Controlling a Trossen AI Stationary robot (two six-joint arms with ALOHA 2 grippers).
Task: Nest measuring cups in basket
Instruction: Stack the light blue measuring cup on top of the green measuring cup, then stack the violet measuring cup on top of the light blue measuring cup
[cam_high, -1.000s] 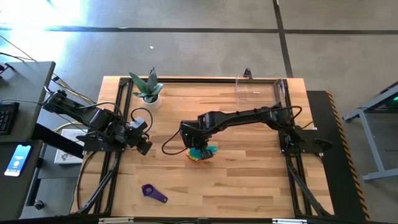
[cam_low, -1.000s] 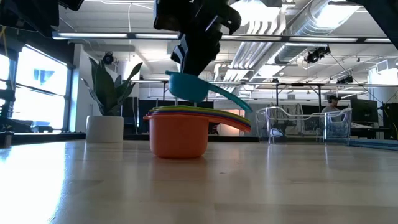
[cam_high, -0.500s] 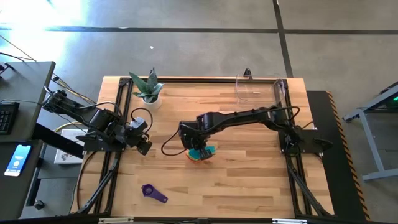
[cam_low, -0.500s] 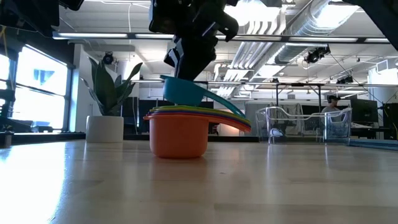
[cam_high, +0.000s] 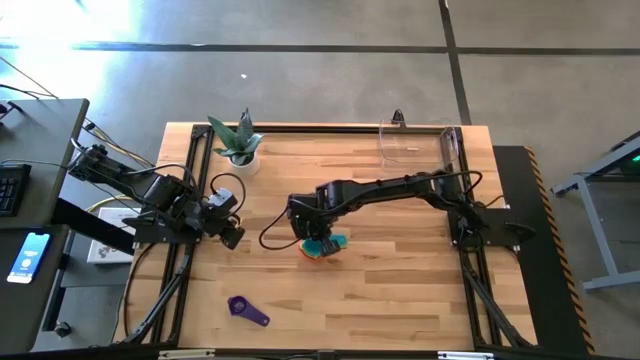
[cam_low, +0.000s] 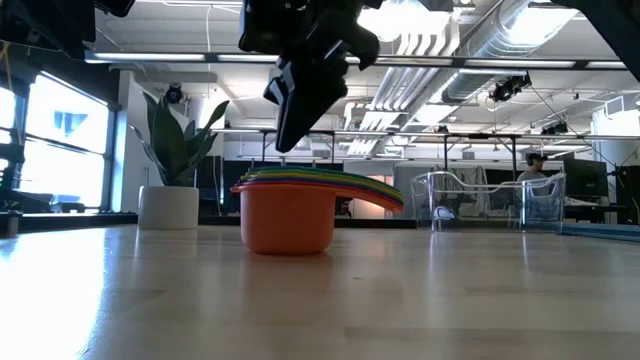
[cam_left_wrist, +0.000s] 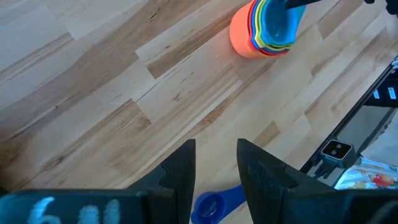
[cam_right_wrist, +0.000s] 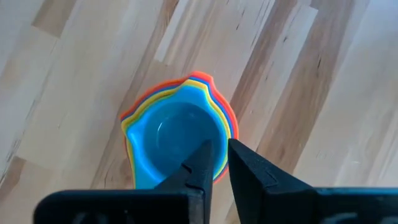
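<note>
Left arm: waiting at the table's left edge, left gripper (cam_high: 232, 238) hovering over bare wood, fingers (cam_left_wrist: 180, 171) standing apart with nothing between them.
Plant (cam_high: 238, 143): sitting at the far left corner, well apart from the work, taking no part in it.
Purple cup (cam_high: 246, 310): lying alone near the front edge, handle pointing right; judging it to be the one cup not yet nested.
Stack of cups (cam_high: 325, 246): sitting mid-table, orange cup (cam_low: 287, 222) at the bottom, blue cup (cam_right_wrist: 177, 140) innermost; nested largest-out, so each is seating inside the one below.
Right gripper (cam_high: 318, 238): hanging just above the stack, over the handle side; the fingers (cam_right_wrist: 245, 163) showing only a thin gap and gripping nothing.
Basket (cam_high: 420, 142): standing at the far right corner, well apart from the stack; no cup visible inside, so the stacking appears to be happening on the table first.
High view: giving the layout, but the arm is covering most of the stack.
Low view: showing the gripper clear of the cup rims, and the blue cup sunk out of sight.
Right wrist view: looking down into the blue cup, showing it seated.
Left wrist view: showing the purple cup (cam_left_wrist: 217, 200) partly hidden behind its own fingers.
</note>
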